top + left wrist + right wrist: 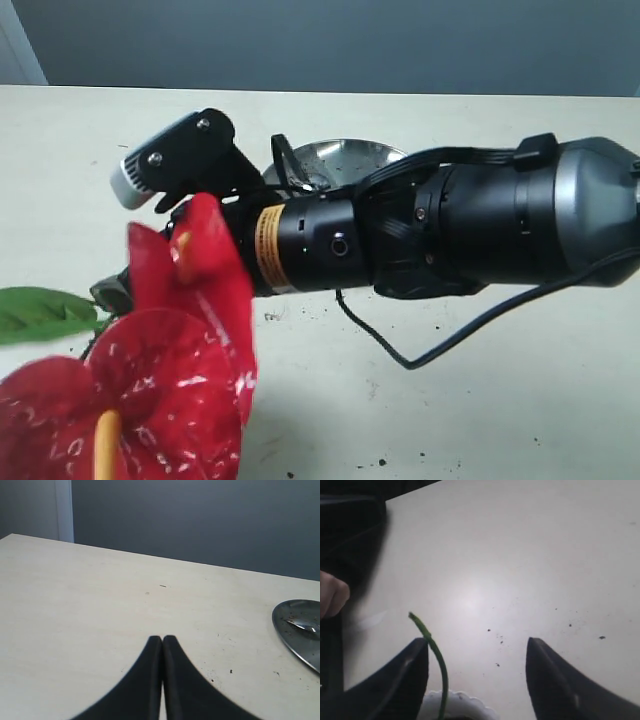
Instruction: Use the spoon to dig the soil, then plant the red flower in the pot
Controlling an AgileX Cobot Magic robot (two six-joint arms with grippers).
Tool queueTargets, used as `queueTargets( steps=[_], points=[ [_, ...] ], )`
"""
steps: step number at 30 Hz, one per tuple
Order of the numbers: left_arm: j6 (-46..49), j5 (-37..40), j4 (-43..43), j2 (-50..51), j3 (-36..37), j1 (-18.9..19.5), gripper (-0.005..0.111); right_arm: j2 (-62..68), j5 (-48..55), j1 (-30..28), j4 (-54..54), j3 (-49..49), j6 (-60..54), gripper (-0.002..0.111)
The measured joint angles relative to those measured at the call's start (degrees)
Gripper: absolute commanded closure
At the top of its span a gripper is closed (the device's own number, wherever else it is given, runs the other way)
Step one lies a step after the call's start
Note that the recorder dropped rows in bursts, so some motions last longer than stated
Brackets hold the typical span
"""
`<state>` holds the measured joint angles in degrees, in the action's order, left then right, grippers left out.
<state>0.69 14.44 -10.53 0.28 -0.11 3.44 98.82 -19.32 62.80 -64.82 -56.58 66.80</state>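
Note:
The red flower (170,370) fills the near left of the exterior view, with its green leaf (40,312) beside it. In the right wrist view its thin green stem (439,665) rises out of the white scalloped pot (465,704). The stem stands just inside one finger (412,675) of my right gripper (477,642), which is open and not clamping it. My right arm (400,240) reaches across the table, and the blooms hide its fingers there. My left gripper (162,639) is shut on nothing above bare table. The soil is hidden. A shiny sliver (304,625) in the plate may be the spoon.
A round steel plate (345,158) sits behind the right arm and shows at the edge of the left wrist view (292,630). Dark crumbs (497,639) dot the table. A black cable (420,355) hangs under the arm. A skin-coloured shape (332,595) sits beside the right gripper.

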Motion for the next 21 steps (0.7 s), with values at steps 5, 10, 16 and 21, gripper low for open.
queueTargets(
  steps=[5,10,16,21],
  points=[
    [0.0,0.0,0.0,0.0,0.0,0.0,0.106,0.0,0.3,0.7,-0.4,0.0,0.1,0.052],
    [0.0,0.0,0.0,0.0,0.0,0.0,0.106,0.0,1.6,0.7,-0.5,-0.6,0.1,0.052],
    [0.0,0.0,0.0,0.0,0.0,0.0,0.106,0.0,3.9,0.7,-0.6,-4.5,-0.3,0.052],
    [0.0,0.0,0.0,0.0,0.0,0.0,0.106,0.0,6.0,0.7,-0.8,-5.2,-0.4,0.052]
  ],
)
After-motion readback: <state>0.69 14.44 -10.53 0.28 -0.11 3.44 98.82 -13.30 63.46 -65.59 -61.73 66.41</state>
